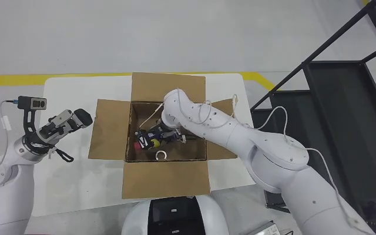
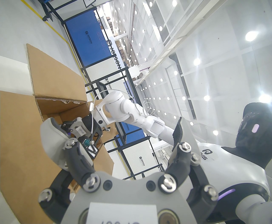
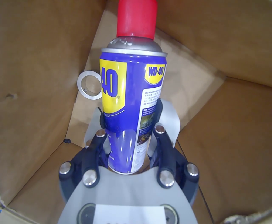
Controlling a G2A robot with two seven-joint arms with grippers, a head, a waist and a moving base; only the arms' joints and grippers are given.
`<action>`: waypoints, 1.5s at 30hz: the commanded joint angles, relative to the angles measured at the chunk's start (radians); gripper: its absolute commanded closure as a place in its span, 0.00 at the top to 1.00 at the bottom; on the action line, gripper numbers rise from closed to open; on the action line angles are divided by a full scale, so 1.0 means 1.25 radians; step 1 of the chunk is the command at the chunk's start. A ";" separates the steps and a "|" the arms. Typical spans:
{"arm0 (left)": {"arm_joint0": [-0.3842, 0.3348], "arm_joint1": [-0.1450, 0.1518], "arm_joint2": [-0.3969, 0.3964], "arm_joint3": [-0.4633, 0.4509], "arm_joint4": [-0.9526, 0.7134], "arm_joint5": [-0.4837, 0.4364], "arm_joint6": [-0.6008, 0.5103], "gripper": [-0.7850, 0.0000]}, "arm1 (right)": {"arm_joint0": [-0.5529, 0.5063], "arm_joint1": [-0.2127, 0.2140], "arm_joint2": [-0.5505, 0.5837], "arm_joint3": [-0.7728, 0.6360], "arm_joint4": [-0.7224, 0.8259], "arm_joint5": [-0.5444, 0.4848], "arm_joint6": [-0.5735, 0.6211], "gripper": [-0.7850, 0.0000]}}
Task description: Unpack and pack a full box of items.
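Box (image 1: 167,176) is plain brown corrugated cardboard, matt, with fuzzy torn edges where the flaps fold. Can (image 3: 129,101) is metal with a glossy printed blue-and-yellow skin and a bare silvery dome on top, plus a ribbed red plastic cap (image 3: 137,19). Ring (image 3: 88,86) looks like dull machined metal, smooth. Right gripper (image 3: 130,114) has a matt grey plate, shiny bolt heads and black plastic-looking links. Same deal on the left gripper (image 2: 114,123). Surface (image 1: 70,176) is smooth matt white.
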 commanded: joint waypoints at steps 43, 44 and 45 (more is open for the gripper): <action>0.000 0.000 0.000 0.000 0.000 0.000 0.000 1.00 | -0.510 0.369 0.568 -0.698 -0.114 0.115 -0.087 0.00; 0.000 0.000 0.000 0.000 0.000 0.000 0.000 1.00 | -0.510 0.369 0.568 -0.698 -0.114 0.115 -0.087 0.00; 0.000 0.000 0.000 0.000 0.000 0.000 0.000 1.00 | -0.515 0.369 0.568 -0.699 -0.115 0.124 -0.093 0.00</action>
